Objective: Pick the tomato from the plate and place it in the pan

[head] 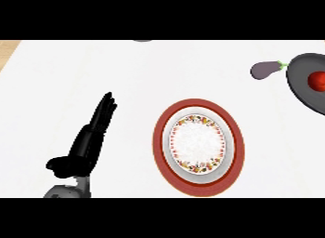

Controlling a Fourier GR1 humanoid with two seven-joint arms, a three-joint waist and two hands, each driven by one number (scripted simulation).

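Head view. White counter (69, 74), smooth and matte, with strips of light wood showing at the far left and far right corners.

Left hand (90, 139) on the near left: black, long and narrow. Its fingers are straight and pressed together, pointing toward the far side and leaning slightly right. The thumb sticks out to the left near the wrist. It holds nothing and is well apart from the dishes. A stub of grey forearm (66, 190), rounded, enters from the near edge below it.

Plate (158, 144) near centre, a little right: round, though it looks like a tall oval. It has a broad brick-red outer rim, then a white ring, then a thin band of small red and yellow floral pattern around a plain white middle. Nothing lies on it.

Pan (299, 95) at the far right, cut by the view's edge: dark grey, round, shallow, with a smooth, dull inside. The tomato (321, 81) sits inside it, red, round and glossy, well apart from the plate.

Eggplant (264, 69) lies just left of the pan on the counter: dull purple-grey and bulbous, with its green stem end at the pan's rim.

A small grey object (143, 40) at the far edge is cut off; I cannot tell what it is.
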